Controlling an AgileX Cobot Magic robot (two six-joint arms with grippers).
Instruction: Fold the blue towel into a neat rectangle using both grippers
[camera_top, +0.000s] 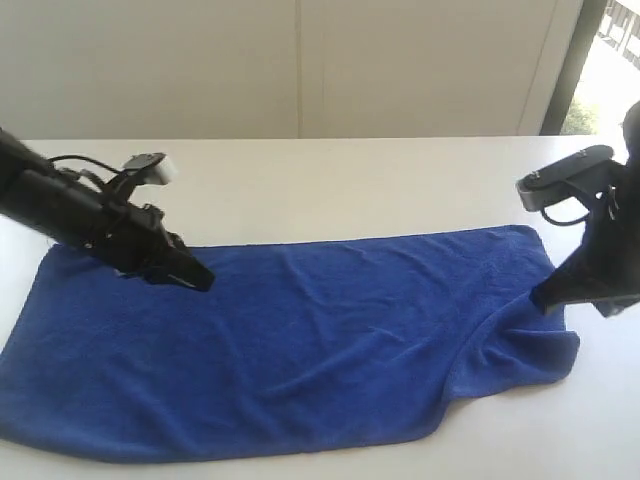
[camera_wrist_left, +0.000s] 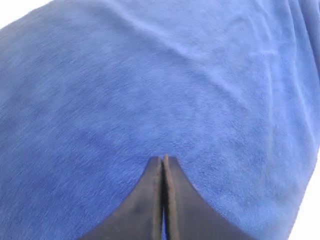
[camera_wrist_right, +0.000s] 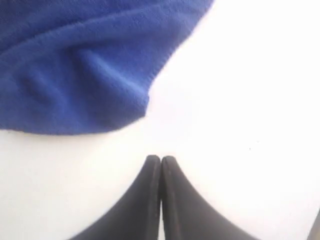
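1. Closest to me, the blue towel (camera_top: 300, 340) lies spread on the white table (camera_top: 350, 180), with its long side going from left to right. Most of it is flat, with only soft wrinkles.
2. The right end of the towel is rumpled, and the near right corner is drawn in and bunched.
3. The right gripper (camera_top: 548, 298) points down at this rumpled end. In the right wrist view its two fingers are pressed together with nothing between them, and they are over bare table just beside the towel's edge.
4. The left gripper (camera_top: 200, 278) is over the far left part of the towel. Its fingers are also pressed together and carry no cloth. The tips do not touch the towel.
5. Behind the table stands a pale wall (camera_top: 300, 60).
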